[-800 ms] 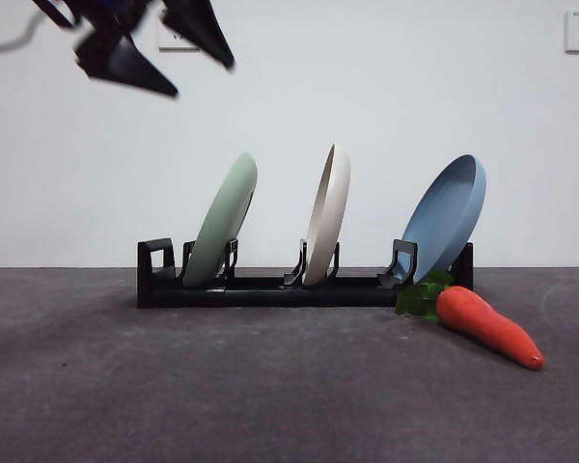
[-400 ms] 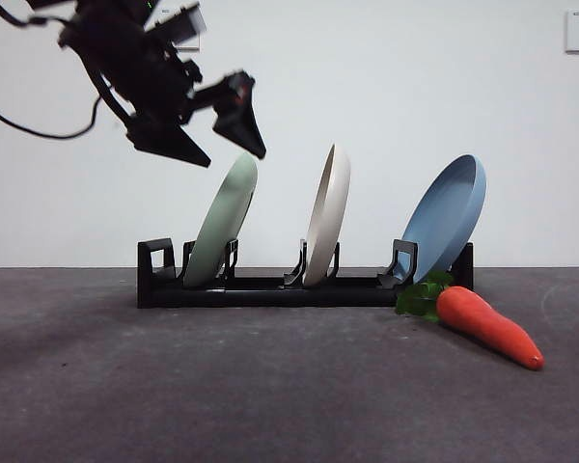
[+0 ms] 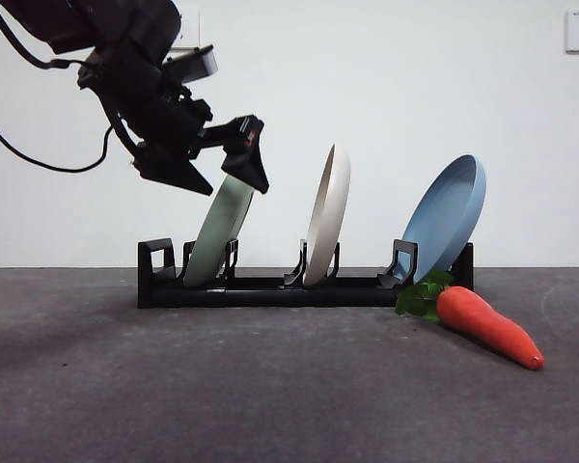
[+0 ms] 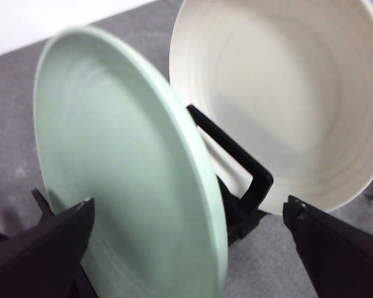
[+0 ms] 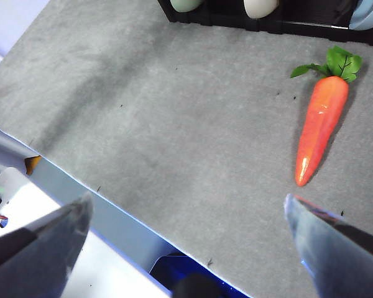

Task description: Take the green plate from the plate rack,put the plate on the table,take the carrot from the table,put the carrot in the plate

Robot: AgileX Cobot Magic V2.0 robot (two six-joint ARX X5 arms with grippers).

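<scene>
The left hand [image 3: 215, 174] hung at the top edge of the green plate [image 3: 217, 231], its jaws spread wide with one on each side of the rim and neither one touching it. In the left wrist view the plate [image 4: 124, 180] stood between the two dark jaws, tilted in its slot. The green plate sat upright and leaning in the leftmost slot of the black plate rack [image 3: 270, 287]. The cream-white plate [image 3: 327, 214] stood in the middle slot, and the blue plate [image 3: 446, 217] leaned at the rack's other end.

The carrot [image 3: 487, 326] lay on the dark grey counter [image 3: 270, 386] just in front of the blue plate's end of the rack, its green leaves nearest the rack.

The right hand [image 5: 186, 248] waited above the counter's near edge with its jaws spread, holding nothing, the carrot [image 5: 320, 133] well apart from it.
</scene>
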